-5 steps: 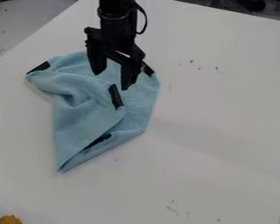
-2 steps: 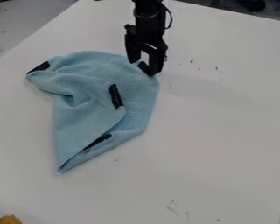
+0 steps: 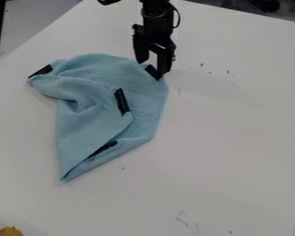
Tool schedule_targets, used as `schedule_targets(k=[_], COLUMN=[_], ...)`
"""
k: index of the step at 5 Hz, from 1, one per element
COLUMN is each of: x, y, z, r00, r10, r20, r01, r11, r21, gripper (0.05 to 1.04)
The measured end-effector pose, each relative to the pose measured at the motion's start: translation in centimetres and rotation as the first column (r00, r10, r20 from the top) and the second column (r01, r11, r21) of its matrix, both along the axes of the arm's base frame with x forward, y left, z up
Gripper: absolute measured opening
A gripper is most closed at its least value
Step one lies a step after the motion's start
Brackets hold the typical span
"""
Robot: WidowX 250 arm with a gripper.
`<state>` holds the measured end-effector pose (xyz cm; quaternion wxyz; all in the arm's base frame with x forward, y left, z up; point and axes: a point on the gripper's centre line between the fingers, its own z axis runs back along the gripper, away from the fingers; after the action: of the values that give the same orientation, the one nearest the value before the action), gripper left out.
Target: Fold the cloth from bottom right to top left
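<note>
At the one-to-two-o'clock edge of the light-blue cloth (image 3: pixel 91 124), which lies partly folded on the worktop (image 3: pixel 236 152), the gripper (image 3: pixel 154 67) is open, its fingertips about the black corner strip (image 3: pixel 153 72). The step appears to be grasping this corner. Align the fingers across the strip, lower until the tips meet the fabric, then close squarely. Verify the hold before lifting. Draw low and slowly toward ten o'clock; haste may drag the lower layers.
</note>
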<state>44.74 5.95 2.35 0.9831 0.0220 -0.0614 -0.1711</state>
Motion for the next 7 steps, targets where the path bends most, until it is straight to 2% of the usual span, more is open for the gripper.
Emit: schedule_targets(k=[2, 3, 4, 5, 6, 7], x=[0.1, 0.2, 0.3, 0.3, 0.1, -0.2], y=[0.1, -0.2, -0.2, -0.2, -0.2, 0.0], z=[0.1, -0.6, -1.0, -1.2, -1.5, -1.1], r00=[0.999, 0.999, 0.999, 0.999, 0.999, 0.999], r10=[0.033, 0.031, 0.035, 0.035, 0.051, 0.049], r20=[0.002, -0.004, -0.003, 0.003, 0.000, 0.000], r01=[-0.033, -0.031, -0.035, -0.035, -0.051, -0.049], r11=[0.999, 0.999, 0.998, 0.998, 0.997, 0.998], r21=[-0.006, -0.029, -0.043, -0.049, -0.061, -0.040], gripper=[1.000, 1.000, 0.952, 0.706, 0.514, 0.411])
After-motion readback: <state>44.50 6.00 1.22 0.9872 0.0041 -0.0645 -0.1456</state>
